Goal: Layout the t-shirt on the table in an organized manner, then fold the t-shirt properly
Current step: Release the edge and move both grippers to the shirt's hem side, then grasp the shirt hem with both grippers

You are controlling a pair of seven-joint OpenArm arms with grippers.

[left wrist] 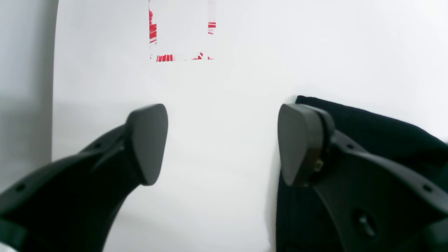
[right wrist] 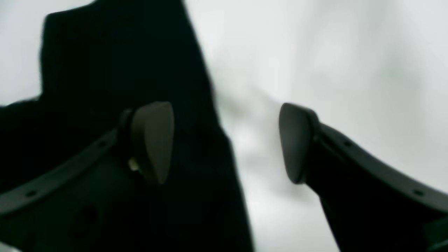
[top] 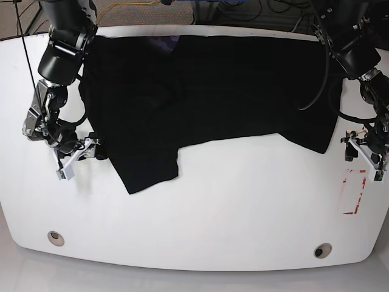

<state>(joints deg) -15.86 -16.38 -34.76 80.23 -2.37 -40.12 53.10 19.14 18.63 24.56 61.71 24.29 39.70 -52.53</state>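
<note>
Both grippers stand open and empty: left gripper (left wrist: 222, 144) just outside one side edge of the t-shirt (top: 206, 97), right gripper (right wrist: 225, 142) straddling the opposite edge. Garment lies spread across the table (top: 231, 207), long axis running arm to arm.

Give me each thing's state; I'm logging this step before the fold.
t-shirt: spread out on the table, partly laid over itself, not neatly folded.
left end effector: open, empty, beside the shirt's edge.
right end effector: open, empty, straddling the shirt's edge.
table: bare in front.
</note>
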